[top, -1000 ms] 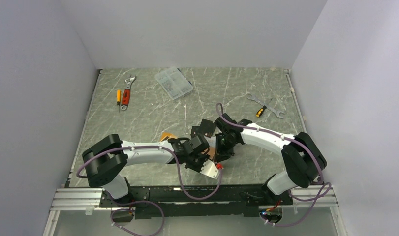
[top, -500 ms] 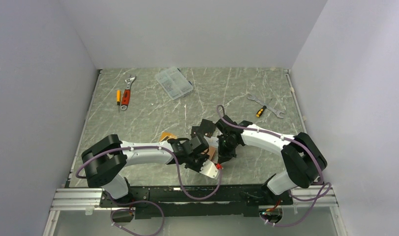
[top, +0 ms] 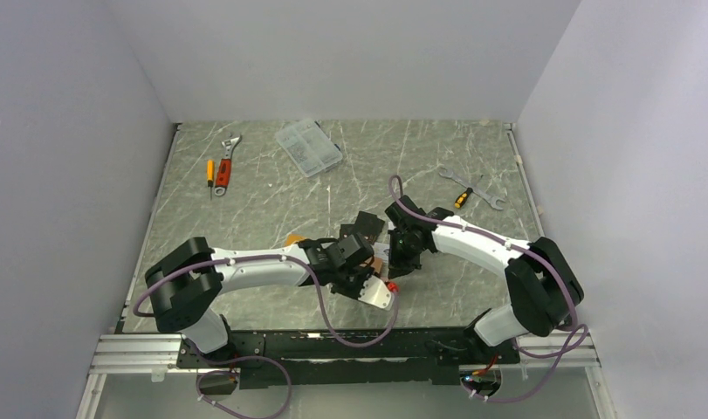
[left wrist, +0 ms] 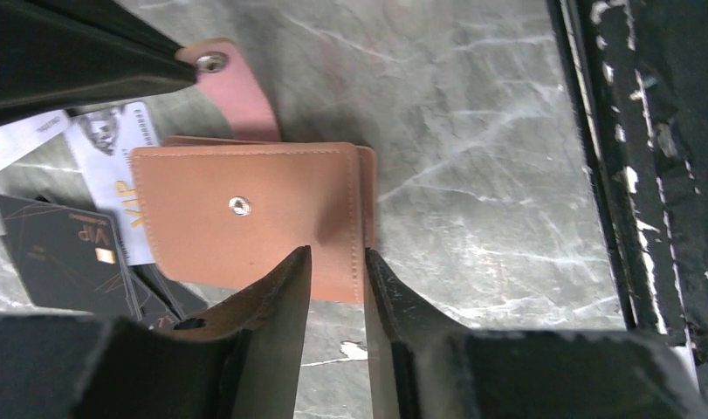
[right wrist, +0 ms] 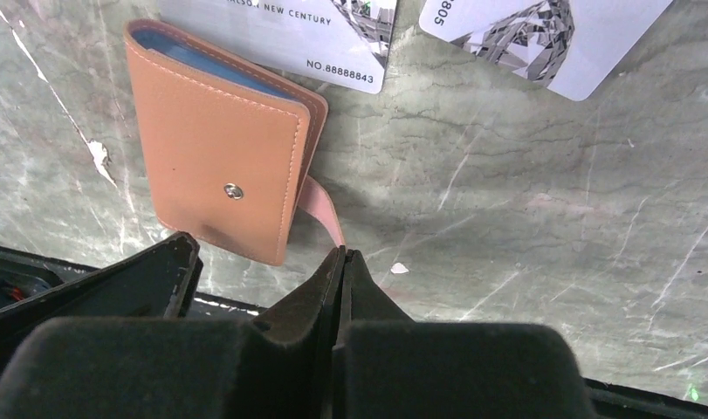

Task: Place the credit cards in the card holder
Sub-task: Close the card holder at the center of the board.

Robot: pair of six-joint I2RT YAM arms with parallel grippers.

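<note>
The card holder [left wrist: 245, 209] is a salmon-pink wallet lying closed on the table, its blue inside [right wrist: 202, 61] showing at one edge. My right gripper [right wrist: 340, 253] is shut on the end of its snap tab [right wrist: 319, 205]. My left gripper [left wrist: 333, 257] is open a narrow gap, its tips over the wallet's near edge beside the fold. Silver-grey credit cards [right wrist: 306, 35] [right wrist: 542, 35] lie just past the wallet, one [left wrist: 114, 166] partly under it. An orange card [top: 292, 238] peeks out by the left arm. In the top view both grippers [top: 367, 278] [top: 394, 266] meet over the wallet.
Black flat pieces printed VIP [left wrist: 62, 253] lie beside the wallet. The table's black front rail [left wrist: 647, 175] is close by. At the back are a clear compartment box [top: 308, 147], a wrench [top: 226, 161] with a screwdriver [top: 210, 175] on the left, and a spanner [top: 477, 188] with a screwdriver [top: 462, 197] on the right.
Both wrists have shifted slightly away from the front rail. The right jaws have closed on the snap tab. The left jaws closed, then parted again.
</note>
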